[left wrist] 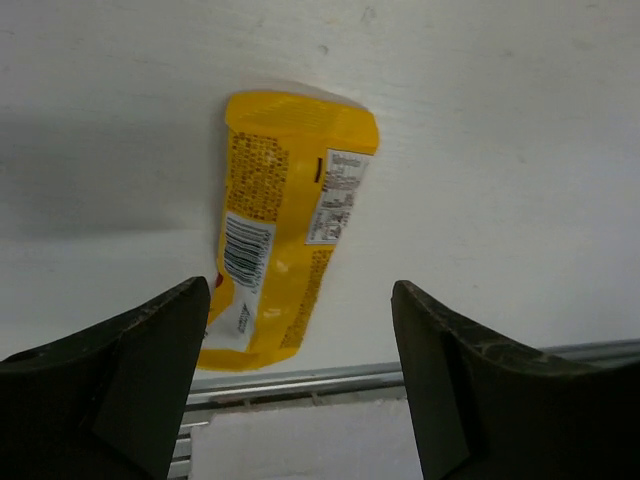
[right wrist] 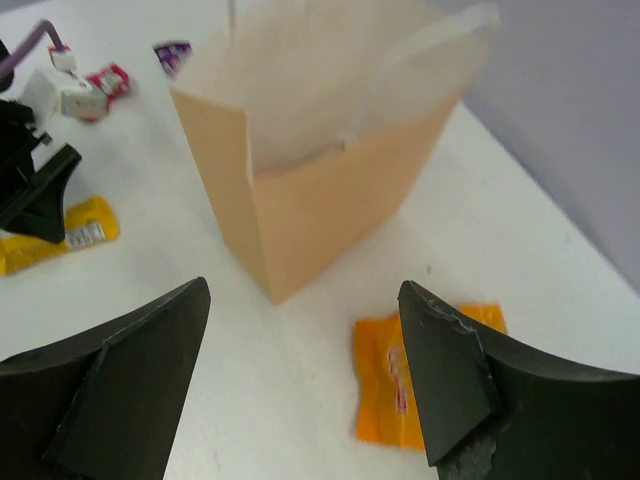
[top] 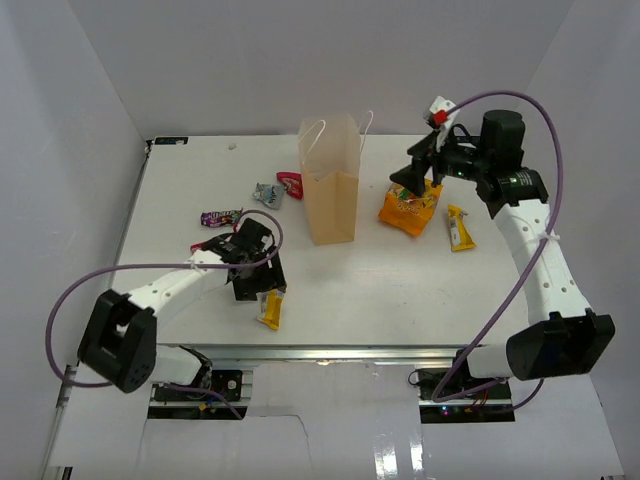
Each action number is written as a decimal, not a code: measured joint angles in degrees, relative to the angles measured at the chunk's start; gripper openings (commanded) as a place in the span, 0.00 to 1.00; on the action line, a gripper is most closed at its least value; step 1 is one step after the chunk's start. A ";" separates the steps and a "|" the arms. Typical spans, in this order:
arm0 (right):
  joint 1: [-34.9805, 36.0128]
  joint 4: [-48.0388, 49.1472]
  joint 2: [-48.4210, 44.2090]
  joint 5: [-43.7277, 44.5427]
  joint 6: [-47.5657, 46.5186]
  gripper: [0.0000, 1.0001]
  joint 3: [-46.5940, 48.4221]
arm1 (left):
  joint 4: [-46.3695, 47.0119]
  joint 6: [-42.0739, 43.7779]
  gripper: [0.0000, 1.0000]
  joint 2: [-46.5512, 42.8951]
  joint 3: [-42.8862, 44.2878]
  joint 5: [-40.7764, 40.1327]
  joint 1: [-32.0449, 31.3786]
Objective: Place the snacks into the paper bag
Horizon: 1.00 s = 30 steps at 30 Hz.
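Snack packets lie scattered on a white table [top: 380,300] around the tall tan kraft paper bag with white string handles [top: 330,195]. The bag stands upright and open-mouthed in the middle of the table, within reach of both arms. What it holds, if anything, cannot be made out.

The left gripper [top: 255,283] hangs low over a small yellow plastic pouch [top: 268,311] at the near edge. Its jaws are spread wide, with the pouch lying flat between and just ahead of them, seemingly lined up for a pick. The right gripper [top: 413,180], jaws likewise parted and holding nothing, hovers above the crinkled orange plastic bag [top: 408,210] just right of the paper bag, but high up and pointing nearly sideways, not lined up for a pick.

Counted from above, there is one paper bag. To the right of the orange lies a second yellow pouch [top: 458,228]. Left of the bag are one dark purple bar wrapper [top: 222,216], one grey-teal packet [top: 267,192] and two red packets [top: 290,183]. The orange heap is one bag. With at least six packets lying outside the bag, most of the job looks undone.
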 measured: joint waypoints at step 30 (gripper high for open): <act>-16.68 -8.04 -14.91 -1.68 -5.11 0.83 -30.47 | 6.43 2.60 0.30 -0.72 34.05 -7.23 -11.47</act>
